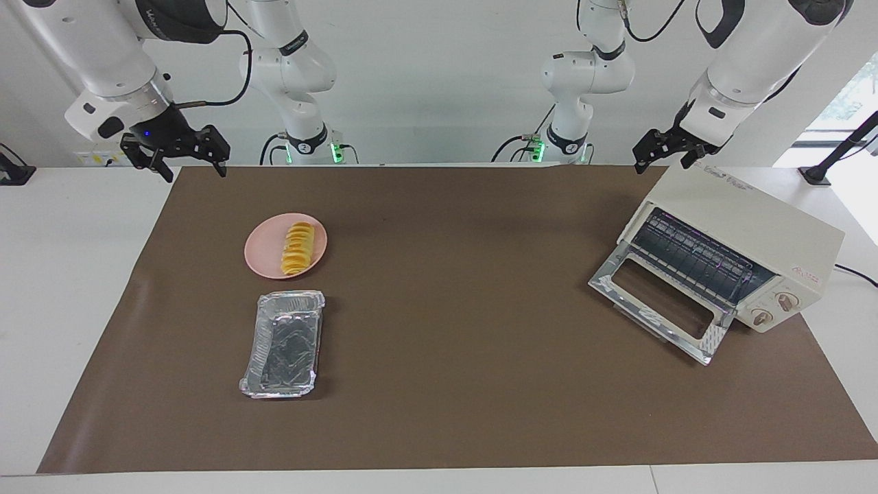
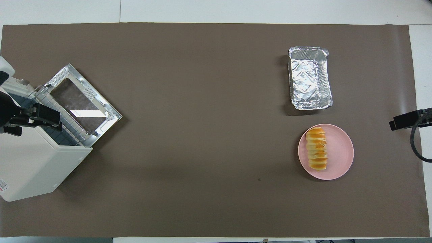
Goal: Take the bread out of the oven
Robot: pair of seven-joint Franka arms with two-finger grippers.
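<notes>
- My right claw (image 1: 184, 156) hangs in the air over the edge of the brown mat (image 1: 439, 384), at the right arm's end of the tabletop (image 1: 75, 274). Its fingers are spread apart and grip nothing.
- The pink plate (image 1: 264, 255) sits on the mat toward my right arm's end, and it carries the bread (image 1: 298, 248).
- The bread lies flat on the plate, a ridged golden loaf set off to one side of the plate's middle, with bare pink showing beside it. It is out of the oven and well apart from it.
- The foil tray (image 1: 283, 344) rests on the mat just beside the plate, farther from me than the plate, with nothing in it.
- The middle of the mat separates those things from the oven.
- The oven (image 1: 754, 233) stands at an angle at my left arm's end of the tabletop. Its glass door (image 1: 658, 302) is dropped fully open and lies flat in front of it. The wire rack (image 1: 693, 257) shows inside with nothing on it. Two round knobs (image 1: 775, 309) sit on the front panel beside the opening.
- My left claw (image 1: 667, 152) hangs in the air over the oven's top corner on the side nearest me. It holds nothing, and its fingers are spread apart.
</notes>
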